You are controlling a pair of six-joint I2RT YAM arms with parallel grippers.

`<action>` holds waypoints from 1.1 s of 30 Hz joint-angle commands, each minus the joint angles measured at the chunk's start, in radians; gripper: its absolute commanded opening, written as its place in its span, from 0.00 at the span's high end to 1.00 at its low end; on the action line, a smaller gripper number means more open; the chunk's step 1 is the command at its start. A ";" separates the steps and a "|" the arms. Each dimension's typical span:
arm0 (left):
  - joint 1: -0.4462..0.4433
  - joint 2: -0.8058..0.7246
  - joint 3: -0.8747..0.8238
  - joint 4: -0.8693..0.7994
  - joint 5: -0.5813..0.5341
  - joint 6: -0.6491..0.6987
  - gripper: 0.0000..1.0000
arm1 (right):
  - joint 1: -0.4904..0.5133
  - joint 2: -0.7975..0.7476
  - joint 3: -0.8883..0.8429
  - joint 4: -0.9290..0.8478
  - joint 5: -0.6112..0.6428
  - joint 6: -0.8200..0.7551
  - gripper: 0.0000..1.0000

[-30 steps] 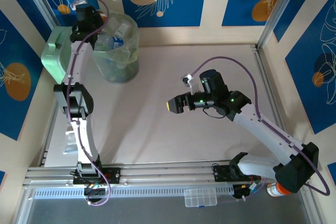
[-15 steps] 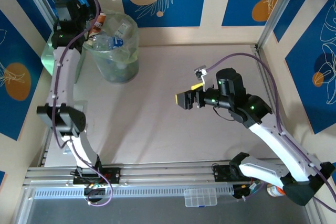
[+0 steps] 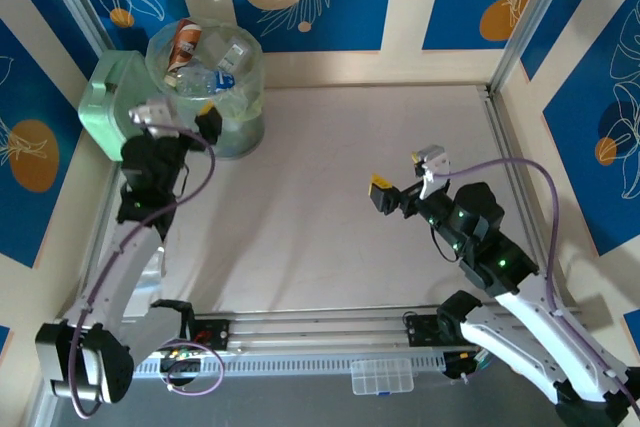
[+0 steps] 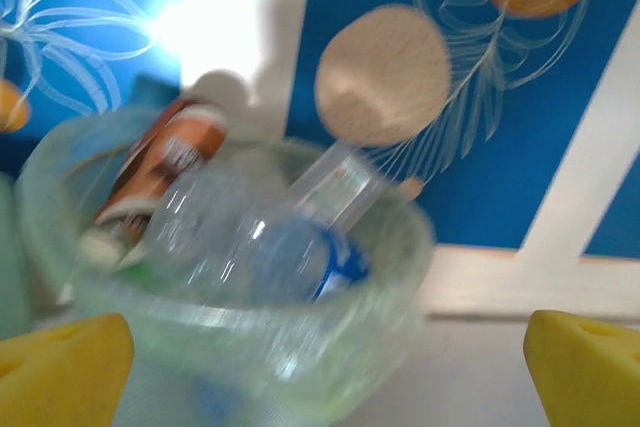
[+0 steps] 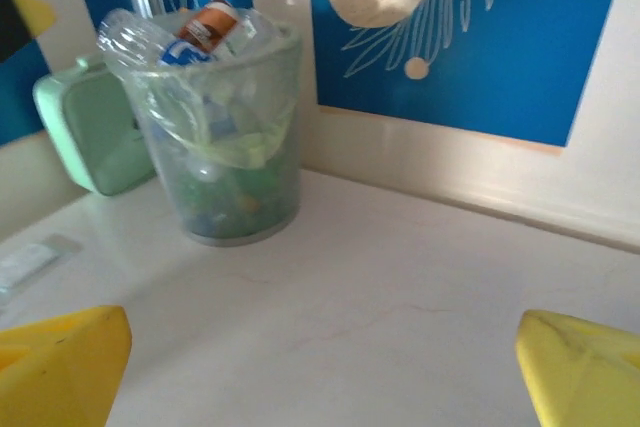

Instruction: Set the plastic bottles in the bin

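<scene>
Near rail: clear compartment box (image 3: 380,377), not ours.

Mid-table (image 3: 300,217): right gripper (image 5: 320,367) hangs aimed at the far-left corner. Its yellow pads (image 5: 62,365) are wide apart with nothing between them.

Further back on the left: left gripper (image 4: 322,367) sits just in front of the bin (image 3: 252,87), also spread and empty. A flat clear scrap (image 5: 25,261) lies on the table beside the left arm; can't tell what it is.

Far-left corner: the bin stands upright near the wall (image 3: 330,57), with a mint-green box (image 3: 105,102) just beside it on the left. Can't tell if they touch. Every one of the plastic bottles (image 3: 215,77) I can see is inside the bin, heaped up to the rim. The brown bottle (image 3: 183,44) is on top, tilted, with its upper end above the rim on the wall side.

Handling, my read:
- The bottles look empty, so they are very light, with thin walls that buckle under a hard squeeze and a slick surface.
- Best hold is across the body at the label, with moderate force. The neck under the cap is stiffer but a narrower target.
- The bin is light and its wall flexes. The loose liner (image 5: 175,112) can snag a finger, so a nudge could shove or tip the bin.
- The brown bottle looks the likeliest to roll out if the bin gets bumped.
- The task looks near done.
</scene>
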 commanded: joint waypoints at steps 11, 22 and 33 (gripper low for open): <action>0.002 0.374 -0.469 0.731 -0.383 0.160 0.00 | -0.342 0.191 -0.294 0.451 -0.092 -0.143 0.01; 0.003 0.464 -0.484 0.884 -0.188 0.230 0.00 | -0.470 0.566 -0.286 0.599 -0.009 -0.059 0.01; 0.004 0.236 -0.507 0.505 -0.186 0.249 0.00 | -0.561 0.804 -0.245 0.727 0.020 0.084 0.01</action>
